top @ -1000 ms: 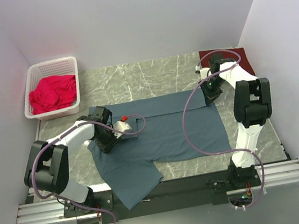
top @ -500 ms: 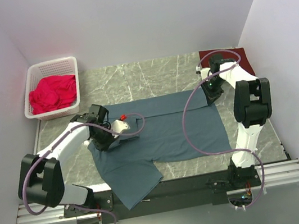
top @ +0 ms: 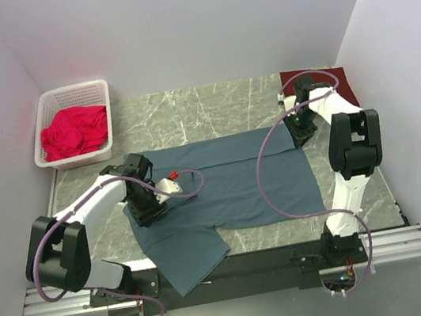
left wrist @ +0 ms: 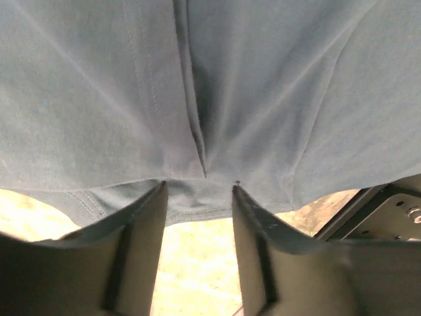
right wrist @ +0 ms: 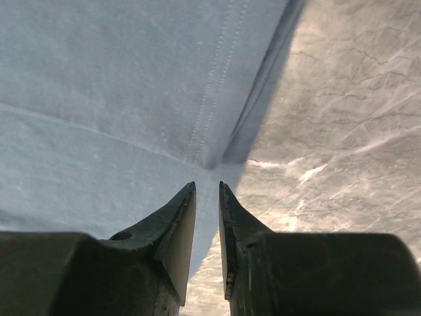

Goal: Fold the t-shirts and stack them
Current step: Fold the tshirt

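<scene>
The slate blue-grey t-shirt (top: 239, 185) lies spread on the marble table (top: 187, 113), its far edge folded over and one part hanging past the near edge. My left gripper (top: 144, 207) stands at the shirt's left edge. In the left wrist view that gripper (left wrist: 199, 186) is open, its tips at the shirt's hem (left wrist: 197, 207) with nothing held. My right gripper (top: 299, 132) is at the shirt's far right corner. Its jaws (right wrist: 207, 185) stand slightly apart over the corner of the cloth (right wrist: 99, 99). A dark maroon t-shirt (top: 338, 77) lies at the back right, partly behind the right arm.
A white basket (top: 72, 92) holding bright red cloth (top: 74, 130) stands at the back left corner. White walls close in three sides. A metal rail (top: 228, 271) runs along the near edge by the arm bases.
My left gripper shut, then opened, and moved a little nearer along the shirt's left edge. My right gripper's jaws parted slightly at the far right corner.
</scene>
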`<state>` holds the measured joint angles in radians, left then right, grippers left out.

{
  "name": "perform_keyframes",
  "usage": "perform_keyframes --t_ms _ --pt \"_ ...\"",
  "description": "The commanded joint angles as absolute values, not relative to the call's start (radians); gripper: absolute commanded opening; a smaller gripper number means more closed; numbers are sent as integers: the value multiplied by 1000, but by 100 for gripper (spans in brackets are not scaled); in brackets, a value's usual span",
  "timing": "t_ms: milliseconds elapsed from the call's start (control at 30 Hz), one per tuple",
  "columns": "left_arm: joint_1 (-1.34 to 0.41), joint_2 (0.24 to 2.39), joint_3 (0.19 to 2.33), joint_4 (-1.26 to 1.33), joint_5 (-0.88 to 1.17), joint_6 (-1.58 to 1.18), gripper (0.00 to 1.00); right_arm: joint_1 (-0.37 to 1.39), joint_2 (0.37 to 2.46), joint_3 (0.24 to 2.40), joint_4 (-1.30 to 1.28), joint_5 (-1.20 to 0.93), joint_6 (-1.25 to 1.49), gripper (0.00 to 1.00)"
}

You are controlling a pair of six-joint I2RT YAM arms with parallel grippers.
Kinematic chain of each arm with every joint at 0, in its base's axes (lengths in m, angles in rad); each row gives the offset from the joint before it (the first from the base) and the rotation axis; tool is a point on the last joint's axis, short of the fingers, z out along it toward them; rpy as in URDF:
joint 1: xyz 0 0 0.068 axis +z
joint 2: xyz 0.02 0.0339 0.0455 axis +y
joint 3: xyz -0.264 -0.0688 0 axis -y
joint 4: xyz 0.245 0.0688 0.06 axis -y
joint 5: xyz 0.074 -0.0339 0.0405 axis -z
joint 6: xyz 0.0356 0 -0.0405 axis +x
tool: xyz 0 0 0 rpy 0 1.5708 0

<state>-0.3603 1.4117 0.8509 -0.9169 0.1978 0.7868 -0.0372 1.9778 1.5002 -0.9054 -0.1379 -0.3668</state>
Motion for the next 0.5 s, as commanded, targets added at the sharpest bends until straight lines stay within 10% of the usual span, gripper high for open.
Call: perform_keyframes --t_ms 0,467 --pt "-327 1393 888 -942 230 811 58 -52 1986 1545 -891 -113 -356 29" --pt "-68 1500 1120 -758 359 557 77 -66 2138 1667 -971 -210 -298 36"
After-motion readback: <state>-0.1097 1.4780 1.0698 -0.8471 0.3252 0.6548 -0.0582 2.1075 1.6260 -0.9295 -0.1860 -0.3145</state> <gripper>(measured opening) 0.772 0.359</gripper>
